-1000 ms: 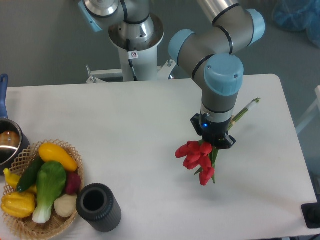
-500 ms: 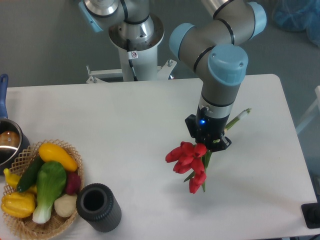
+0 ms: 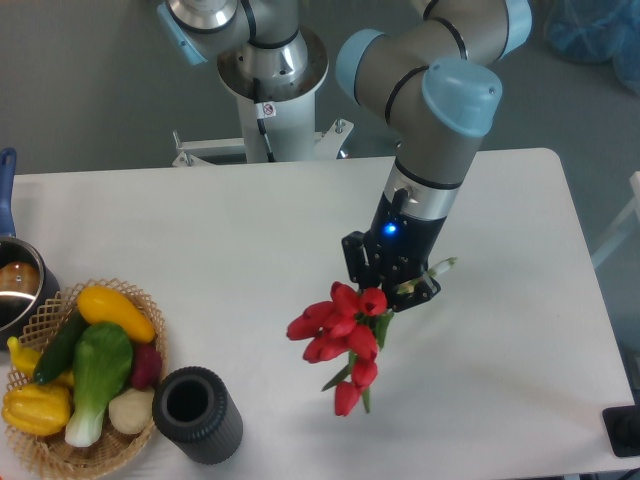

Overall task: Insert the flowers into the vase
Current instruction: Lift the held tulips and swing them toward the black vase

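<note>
Gripper clamped on flowers, held above table; vase well apart, empty; carry and insertion left.

The scene is lit brightly and evenly from above, and no harsh glare is seen on the white bench. Only soft, faint shadows are cast: a pale one under the flowers and a slightly darker one beside the vase. A small highlight is shown on the metal pot. Focus is held sharp throughout, with mild softness toward the frame edges.
</note>
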You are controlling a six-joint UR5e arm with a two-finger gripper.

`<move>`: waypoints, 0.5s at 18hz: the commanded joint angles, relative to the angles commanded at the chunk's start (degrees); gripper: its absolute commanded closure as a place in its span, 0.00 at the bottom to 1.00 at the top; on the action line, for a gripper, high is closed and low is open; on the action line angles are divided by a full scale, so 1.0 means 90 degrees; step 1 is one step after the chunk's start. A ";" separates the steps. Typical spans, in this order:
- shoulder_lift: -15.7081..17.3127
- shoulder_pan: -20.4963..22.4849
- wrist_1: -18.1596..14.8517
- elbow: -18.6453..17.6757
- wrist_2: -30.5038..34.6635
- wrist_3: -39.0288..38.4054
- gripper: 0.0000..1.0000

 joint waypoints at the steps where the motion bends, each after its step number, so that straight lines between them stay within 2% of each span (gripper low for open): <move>1: 0.0010 0.0000 0.0001 0.0000 -0.0050 -0.0010 0.94; 9: 0.0195 -0.0020 0.0059 -0.0029 -0.0060 -0.0020 0.93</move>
